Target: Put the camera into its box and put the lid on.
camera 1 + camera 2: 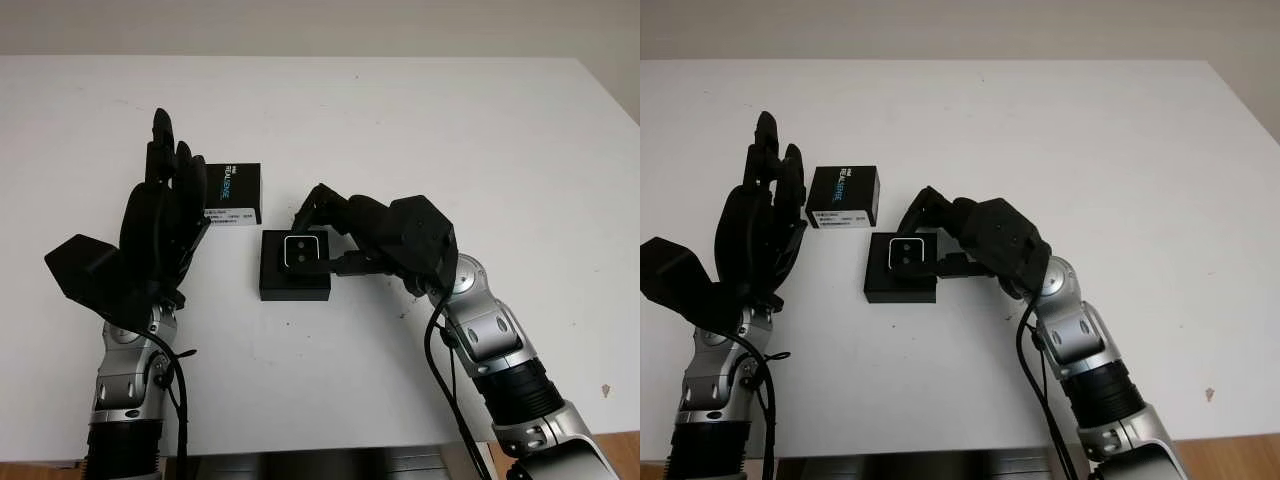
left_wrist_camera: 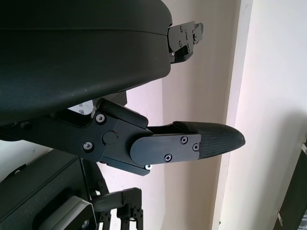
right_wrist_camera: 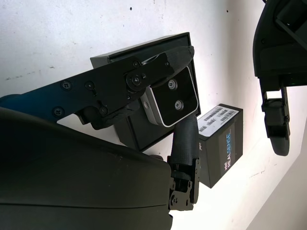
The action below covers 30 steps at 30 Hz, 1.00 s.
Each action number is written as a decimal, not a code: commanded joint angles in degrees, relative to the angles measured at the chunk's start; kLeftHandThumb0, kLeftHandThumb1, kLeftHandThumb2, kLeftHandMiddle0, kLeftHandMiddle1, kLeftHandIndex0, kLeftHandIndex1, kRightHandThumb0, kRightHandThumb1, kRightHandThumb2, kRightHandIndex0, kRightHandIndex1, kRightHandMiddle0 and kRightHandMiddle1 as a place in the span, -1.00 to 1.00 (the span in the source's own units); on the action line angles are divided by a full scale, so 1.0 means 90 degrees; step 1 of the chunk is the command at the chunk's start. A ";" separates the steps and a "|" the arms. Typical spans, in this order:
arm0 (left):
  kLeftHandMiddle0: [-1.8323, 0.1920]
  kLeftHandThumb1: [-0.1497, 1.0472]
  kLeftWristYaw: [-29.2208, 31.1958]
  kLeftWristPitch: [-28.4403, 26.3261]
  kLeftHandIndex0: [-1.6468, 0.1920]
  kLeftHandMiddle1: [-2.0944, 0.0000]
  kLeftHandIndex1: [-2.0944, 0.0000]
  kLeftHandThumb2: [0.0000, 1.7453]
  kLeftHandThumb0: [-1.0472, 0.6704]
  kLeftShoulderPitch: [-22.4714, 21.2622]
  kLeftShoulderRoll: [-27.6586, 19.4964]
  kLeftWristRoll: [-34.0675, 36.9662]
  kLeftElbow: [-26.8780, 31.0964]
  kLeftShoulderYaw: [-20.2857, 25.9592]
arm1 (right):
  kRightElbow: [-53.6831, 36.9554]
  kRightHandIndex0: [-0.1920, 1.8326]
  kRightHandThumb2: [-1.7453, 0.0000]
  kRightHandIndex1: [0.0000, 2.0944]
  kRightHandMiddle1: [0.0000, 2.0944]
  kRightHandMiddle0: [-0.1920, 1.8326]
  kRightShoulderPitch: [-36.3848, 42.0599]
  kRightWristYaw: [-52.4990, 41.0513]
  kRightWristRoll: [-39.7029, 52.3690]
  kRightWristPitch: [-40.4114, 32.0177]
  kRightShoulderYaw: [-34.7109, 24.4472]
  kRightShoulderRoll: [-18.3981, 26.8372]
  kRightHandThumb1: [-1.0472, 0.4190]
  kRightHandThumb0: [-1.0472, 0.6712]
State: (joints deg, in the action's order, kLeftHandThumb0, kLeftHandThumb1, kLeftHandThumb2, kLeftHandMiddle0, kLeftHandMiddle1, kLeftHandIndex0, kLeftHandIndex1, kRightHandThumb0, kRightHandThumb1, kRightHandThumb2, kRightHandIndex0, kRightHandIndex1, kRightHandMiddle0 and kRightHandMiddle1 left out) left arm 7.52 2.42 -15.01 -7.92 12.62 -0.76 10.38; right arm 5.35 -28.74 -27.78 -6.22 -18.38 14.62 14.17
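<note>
Over the open box (image 1: 294, 268) mid-table, my right hand (image 1: 335, 235) pinches the camera (image 1: 301, 251) between its fingers, lens up, to seat it. Left hand (image 1: 160, 225) waits open beside the lid (image 1: 229, 193).

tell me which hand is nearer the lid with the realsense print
Left. The left hand, open, stands right beside the lid. The right hand is farther off, across the box, gripping the camera.
</note>
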 commanded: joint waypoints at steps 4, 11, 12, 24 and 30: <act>1.00 1.00 -0.0023 0.0001 1.00 1.00 1.00 -0.46 -0.63 0.0076 0.0006 -0.0040 0.0119 -0.0022 | 0.0230 -0.84 0.94 -0.40 0.95 -0.71 0.0226 -0.0028 -0.0078 0.0042 0.0155 -0.0012 -0.98 -0.18; 1.00 1.00 -0.0030 0.0016 1.00 1.00 1.00 -0.46 -0.63 0.0074 0.0035 -0.0014 0.0114 -0.0012 | 0.0295 -0.85 0.94 -0.41 0.95 -0.73 0.0222 -0.0018 -0.0036 -0.0003 0.0129 -0.0093 -0.98 -0.16; 1.00 1.00 -0.0009 0.0017 1.00 1.00 1.00 -0.46 -0.63 0.0075 0.0030 0.0008 0.0107 -0.0008 | 0.0307 -0.85 0.94 -0.41 0.96 -0.73 0.0219 -0.0015 -0.0034 -0.0009 0.0126 -0.0106 -0.98 -0.16; 1.00 1.00 0.0006 -0.0022 1.00 1.00 1.00 -0.45 -0.63 0.0109 0.0016 0.0008 0.0160 -0.0012 | 0.0361 -0.86 0.94 -0.40 0.85 -0.79 0.0256 -0.0157 -0.0124 0.0161 0.0212 -0.0002 -0.98 -0.22; 1.00 1.00 0.0002 -0.0018 1.00 1.00 1.00 -0.47 -0.62 0.0107 0.0021 0.0017 0.0149 0.0001 | 0.0374 -0.99 0.94 -0.52 0.22 -0.99 0.0278 -0.0259 -0.0330 0.0756 0.0336 0.0161 -0.91 -0.36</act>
State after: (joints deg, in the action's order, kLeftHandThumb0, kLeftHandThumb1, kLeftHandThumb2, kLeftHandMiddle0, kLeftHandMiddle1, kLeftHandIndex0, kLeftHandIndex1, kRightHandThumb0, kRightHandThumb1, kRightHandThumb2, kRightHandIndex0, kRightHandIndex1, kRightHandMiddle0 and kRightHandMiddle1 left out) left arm 7.63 2.27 -14.35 -7.89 12.68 -0.65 10.36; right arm 7.15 -28.13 -29.58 -8.64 -11.70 16.58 15.04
